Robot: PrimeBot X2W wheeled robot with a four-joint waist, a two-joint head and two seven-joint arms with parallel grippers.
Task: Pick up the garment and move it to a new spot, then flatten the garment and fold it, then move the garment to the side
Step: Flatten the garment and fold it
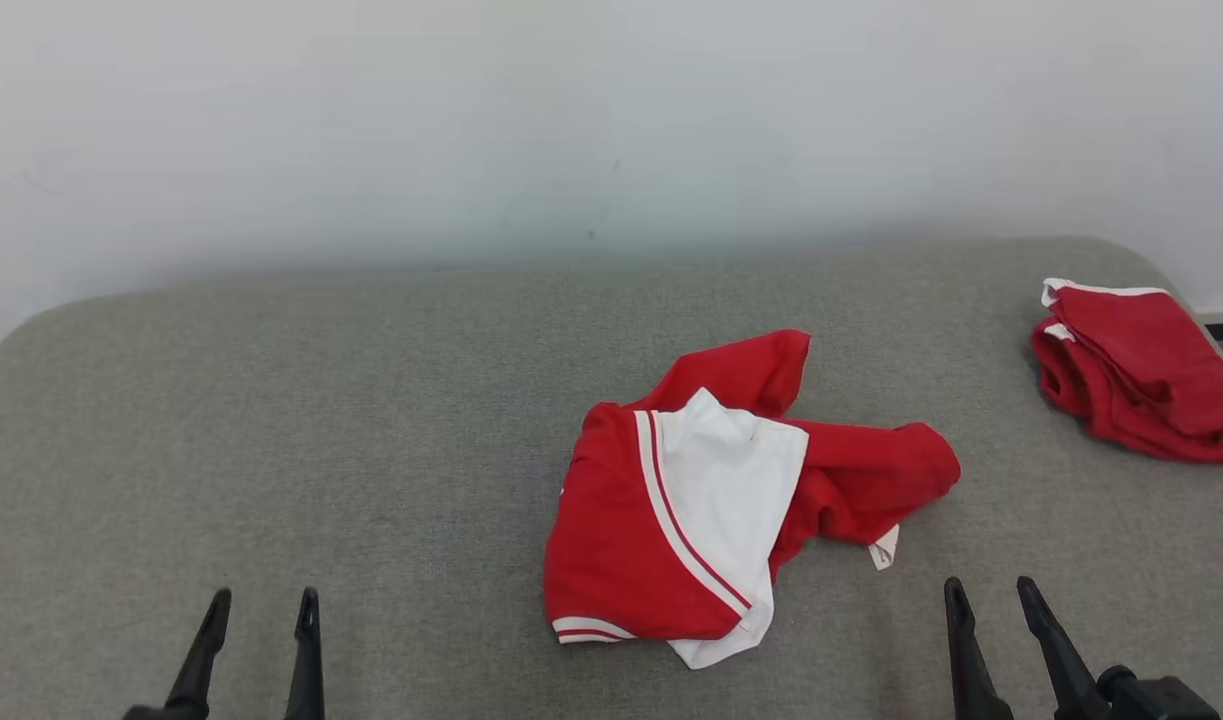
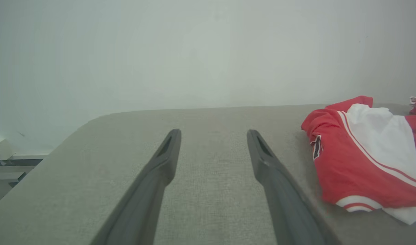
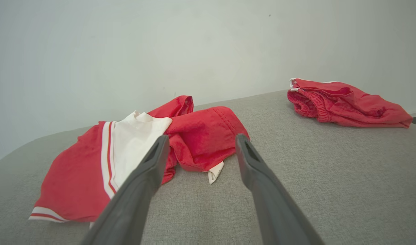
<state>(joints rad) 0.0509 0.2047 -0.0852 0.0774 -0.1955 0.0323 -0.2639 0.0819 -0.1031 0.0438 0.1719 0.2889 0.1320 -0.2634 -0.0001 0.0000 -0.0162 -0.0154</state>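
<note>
— Where is the garment (image 1: 671, 520) lying?
— It's lying crumpled on the table (image 1: 371, 400), nearer the right gripper (image 1: 990, 583) than the left gripper (image 1: 265, 597).
— The jaws?
— Both pairs are standing apart, holding nothing.

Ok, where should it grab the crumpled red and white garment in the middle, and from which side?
Grip the garment by its red left part, at the near left edge: it humps up off the grey surface. Come from the near left with the open left jaws.
</note>
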